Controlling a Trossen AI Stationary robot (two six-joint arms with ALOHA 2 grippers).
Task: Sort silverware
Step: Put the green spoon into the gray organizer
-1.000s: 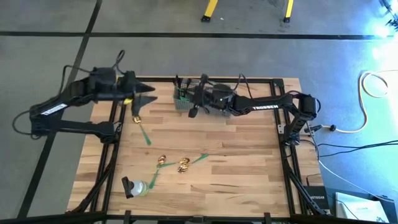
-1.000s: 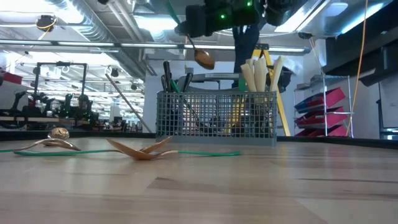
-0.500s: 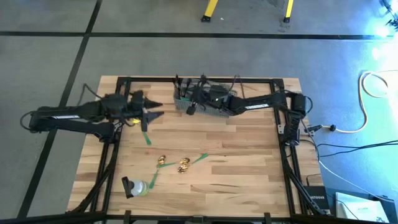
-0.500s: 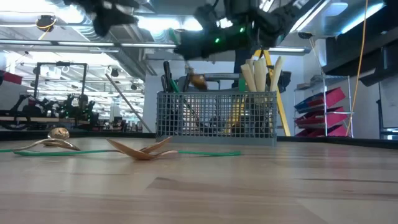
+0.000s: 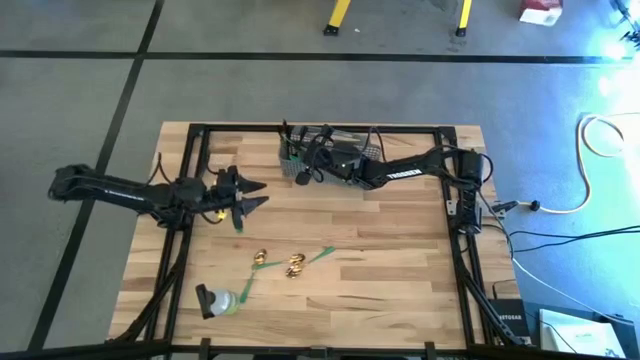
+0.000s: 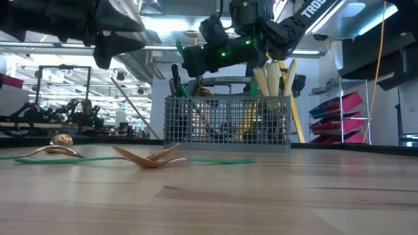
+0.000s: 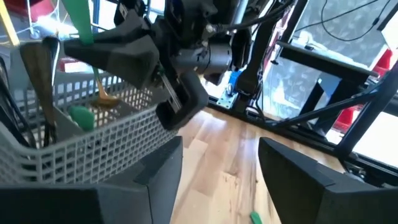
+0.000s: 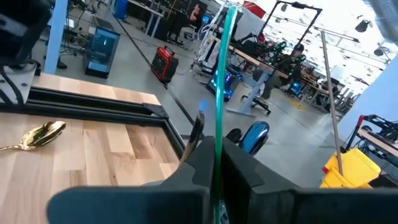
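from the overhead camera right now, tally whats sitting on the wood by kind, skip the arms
gold utensils with green handles: 4 in view
grey mesh basket: 1
dark and green item, too small to identify: 1
total: 6

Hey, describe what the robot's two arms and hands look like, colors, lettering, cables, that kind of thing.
Both arms are black, slim and jointed. The right arm carries white TROSSEN lettering on its forearm; the left arm bears small white lettering too small to read. Black cables loop around the right hand, where small green lights glow in the low view. The left hand ends in two dark, pointed, wedge-shaped fingers.
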